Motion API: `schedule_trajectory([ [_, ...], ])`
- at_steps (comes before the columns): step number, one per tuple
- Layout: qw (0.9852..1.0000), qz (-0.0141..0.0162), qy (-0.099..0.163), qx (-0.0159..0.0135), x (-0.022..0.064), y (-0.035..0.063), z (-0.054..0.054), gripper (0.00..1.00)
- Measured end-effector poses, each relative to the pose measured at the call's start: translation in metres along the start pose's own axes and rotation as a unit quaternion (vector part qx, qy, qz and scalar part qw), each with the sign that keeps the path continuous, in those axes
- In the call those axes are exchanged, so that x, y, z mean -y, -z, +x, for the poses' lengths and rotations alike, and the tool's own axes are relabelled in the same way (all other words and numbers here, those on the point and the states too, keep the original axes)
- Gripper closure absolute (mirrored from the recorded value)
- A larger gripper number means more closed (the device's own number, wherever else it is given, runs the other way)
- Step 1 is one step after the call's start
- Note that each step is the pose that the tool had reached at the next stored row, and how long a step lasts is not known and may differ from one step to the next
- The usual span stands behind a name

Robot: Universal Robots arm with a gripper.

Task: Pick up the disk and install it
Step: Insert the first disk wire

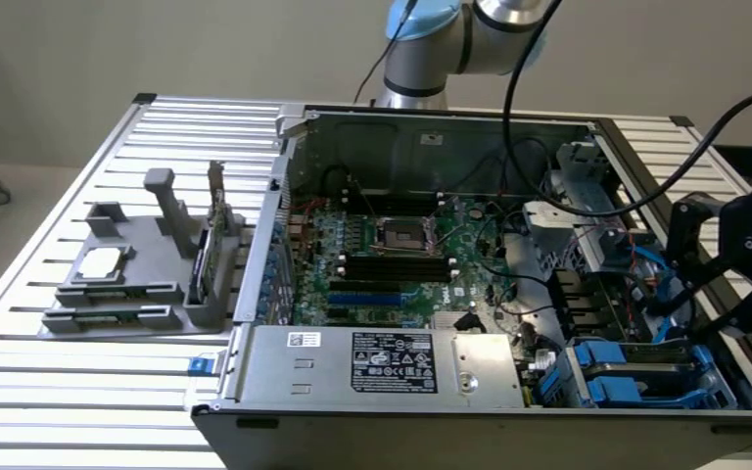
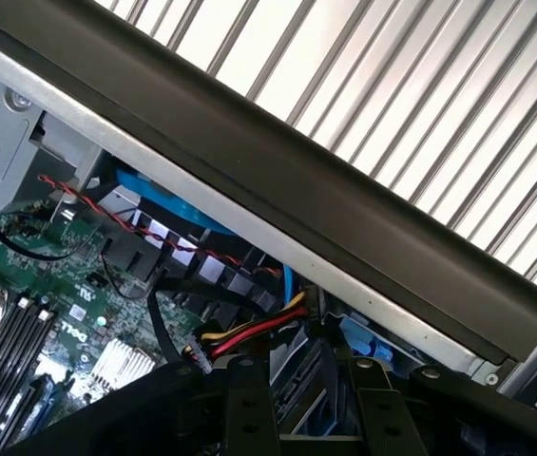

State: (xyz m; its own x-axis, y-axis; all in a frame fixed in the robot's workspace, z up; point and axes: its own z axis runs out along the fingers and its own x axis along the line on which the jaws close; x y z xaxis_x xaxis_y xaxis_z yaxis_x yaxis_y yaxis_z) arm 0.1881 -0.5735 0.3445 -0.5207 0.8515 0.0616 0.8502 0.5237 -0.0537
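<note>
Gripper [image 1: 705, 311]: hangs over the open computer case [image 1: 415, 431] at its edge on the exterior view's right, above the near corner.
Grip state: part open; I cannot tell from either view whether it holds anything.
Disk [image 1: 648, 362]: I read it as the blue-railed unit standing on edge at the gripper's fingers, near the drive cage at that near corner. This identification is tentative.
Mass and stiffness: I judge it dense and rigid, with a metal shell that will not flex.
Surface: the metal faces and label are probably slick, and the plastic rails should offer more bite.
Fragility: I judge it shock-sensitive, so no knocks against the case wall.
Hold: across the two long railed edges, about mid-length.
Hazard: red and yellow cables [image 2: 249, 334] run close by and could snag.
</note>
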Motion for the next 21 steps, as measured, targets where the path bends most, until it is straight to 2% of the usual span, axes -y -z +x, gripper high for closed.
schedule_trajectory([
  [3,1.0000,0.0012,0.000,-0.0004,-0.0007,0.0001,-0.0001,0.65],
  [13,1.0000,0.0016,0.005,-0.0004,-0.0031,-0.0035,-0.0018,0.65],
  [21,1.0000,0.0047,0.007,-0.0019,-0.0060,-0.0014,-0.0036,0.65],
])
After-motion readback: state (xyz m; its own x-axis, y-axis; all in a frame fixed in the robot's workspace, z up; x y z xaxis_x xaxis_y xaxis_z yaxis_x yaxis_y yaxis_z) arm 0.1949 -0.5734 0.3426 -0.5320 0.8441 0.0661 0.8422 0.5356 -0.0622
